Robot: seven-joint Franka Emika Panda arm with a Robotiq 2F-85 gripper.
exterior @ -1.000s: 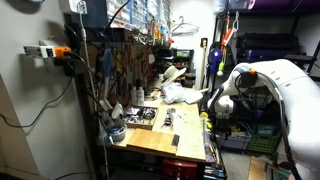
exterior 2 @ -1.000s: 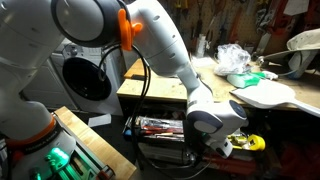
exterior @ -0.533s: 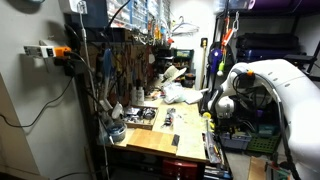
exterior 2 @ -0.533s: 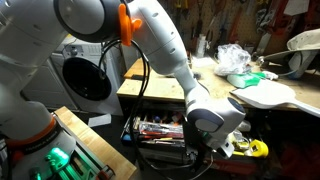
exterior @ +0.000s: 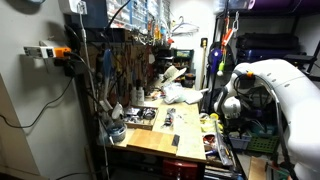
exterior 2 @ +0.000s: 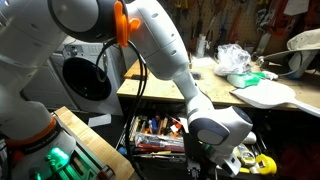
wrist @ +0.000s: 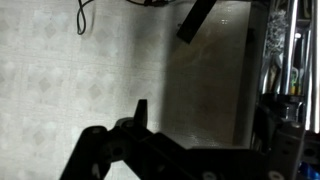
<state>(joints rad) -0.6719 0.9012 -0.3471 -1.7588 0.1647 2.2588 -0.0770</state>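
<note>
My gripper is low at the front of a wooden workbench, at the front edge of an open drawer full of hand tools. The drawer also shows in an exterior view, pulled out under the bench top beside my wrist. In the wrist view the gripper is a dark silhouette over a pale patterned floor, with one finger tip standing up. The jaws are too dark to read. A yellow object lies right beside the gripper.
The bench top carries small boxes, a black block and crumpled white plastic. A pegboard wall of tools stands behind it. A white appliance with a round door stands beside the bench. Drawer tools show at the wrist view's right edge.
The drawer has slid further out from under the bench, showing more tools. My wrist and gripper have moved outward with the drawer front.
</note>
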